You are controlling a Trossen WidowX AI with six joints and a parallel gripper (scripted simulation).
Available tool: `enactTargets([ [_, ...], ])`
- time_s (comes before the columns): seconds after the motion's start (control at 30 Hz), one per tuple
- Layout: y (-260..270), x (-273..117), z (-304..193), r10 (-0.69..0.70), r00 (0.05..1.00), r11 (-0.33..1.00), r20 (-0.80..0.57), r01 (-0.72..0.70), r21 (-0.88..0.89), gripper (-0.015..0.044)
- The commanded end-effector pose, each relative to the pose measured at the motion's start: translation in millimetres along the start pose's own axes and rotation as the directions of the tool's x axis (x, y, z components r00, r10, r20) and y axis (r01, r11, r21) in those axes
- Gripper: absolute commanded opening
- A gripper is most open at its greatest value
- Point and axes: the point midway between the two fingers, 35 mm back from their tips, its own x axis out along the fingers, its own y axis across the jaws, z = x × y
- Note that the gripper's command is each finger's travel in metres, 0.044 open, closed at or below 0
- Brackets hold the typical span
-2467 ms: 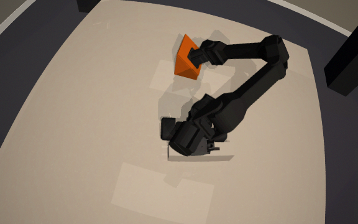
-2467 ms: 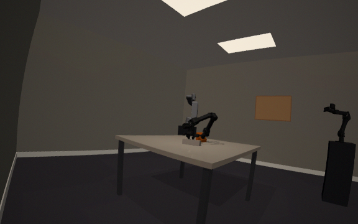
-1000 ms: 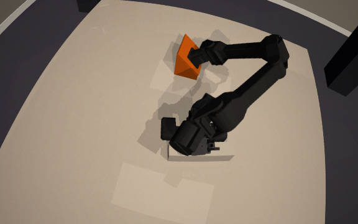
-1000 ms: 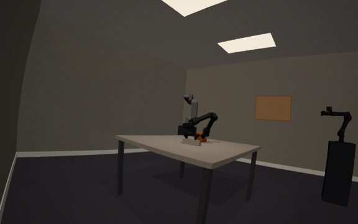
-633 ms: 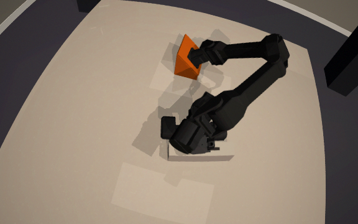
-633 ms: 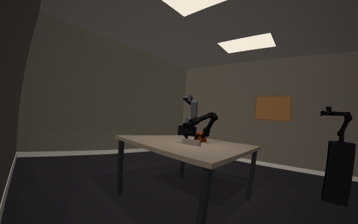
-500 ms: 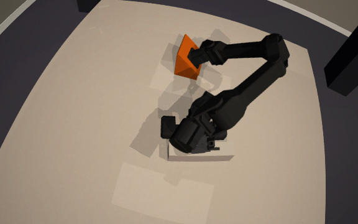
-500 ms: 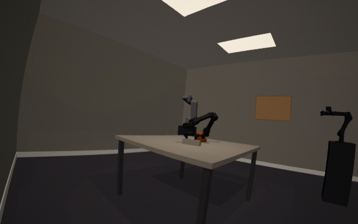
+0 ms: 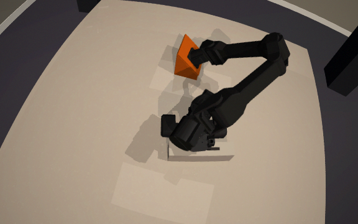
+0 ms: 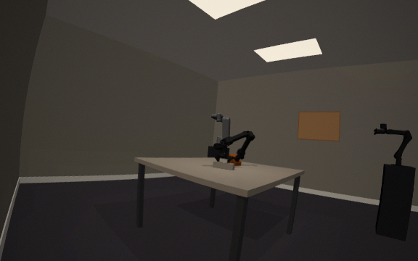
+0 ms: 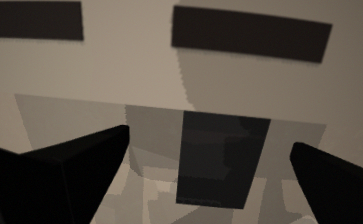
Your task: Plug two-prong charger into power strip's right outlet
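Note:
The pale power strip [image 9: 201,158] [image 10: 223,166] lies on the table under my gripper. Its top fills the upper part of the wrist view [image 11: 127,55], with two long dark slots. My gripper [image 9: 211,142] [image 11: 211,142] is low over the strip's right half, with its fingers wide apart. A dark block [image 11: 222,160], apparently the charger, stands between the fingers with a gap on both sides. Its prongs are not visible, and I cannot tell whether they are in the right outlet. In the top view the gripper and wrist hide the charger and much of the strip's top.
The orange mount [image 9: 185,46] [image 10: 235,159] of my arm stands on the table [image 9: 73,124] [image 10: 194,172] behind the strip. The wrist camera housing [image 9: 168,124] sticks out left of the gripper. Another black arm [image 10: 403,145] stands on a pedestal away from the table.

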Motion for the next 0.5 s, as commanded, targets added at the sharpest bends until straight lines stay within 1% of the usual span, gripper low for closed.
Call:
enactTargets([
  [0.0,1,1,-2,0.004,1.0,1.0,0.0,-0.004,-0.003,0.044],
  [0.47,0,1,-17,0.003,1.0,1.0,-0.001,-0.003,-0.002,0.044],
])
